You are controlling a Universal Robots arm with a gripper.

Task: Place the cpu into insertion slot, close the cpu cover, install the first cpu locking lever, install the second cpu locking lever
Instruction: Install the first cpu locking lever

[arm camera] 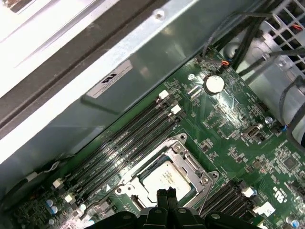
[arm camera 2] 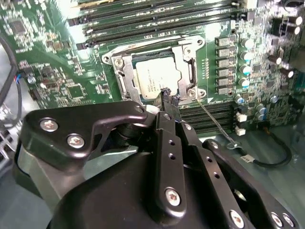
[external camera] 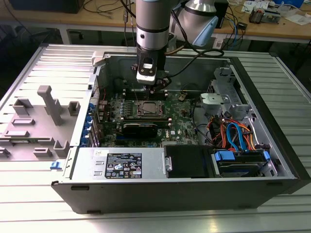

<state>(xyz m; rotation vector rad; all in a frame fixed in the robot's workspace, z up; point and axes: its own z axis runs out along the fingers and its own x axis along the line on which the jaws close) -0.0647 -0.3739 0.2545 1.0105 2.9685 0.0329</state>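
Second wrist view showed the cpu (arm camera 2: 157,76) seated in its socket, with the cpu cover (arm camera 2: 125,76) lying flat around it. The gripper (arm camera 2: 169,98) hung just above the cover's near edge, fingertips pinched together on nothing, as far as I could judge from that angle. One thin locking lever (arm camera 2: 217,123) stuck out loose across the board beside the socket, unlatched.

From where I stood, the worry was that lever: a sideways sweep of the closed tips could slip off its thin wire, or drag across the cover and scratch the chip's top. A hard push could also flex the motherboard (arm camera 2: 62,81).

Room was tight. Memory slots (arm camera: 128,143) ran along one side with the case wall (arm camera: 143,62) just beyond, and a row of capacitors (arm camera 2: 248,43) crowded another. Only upward was free.
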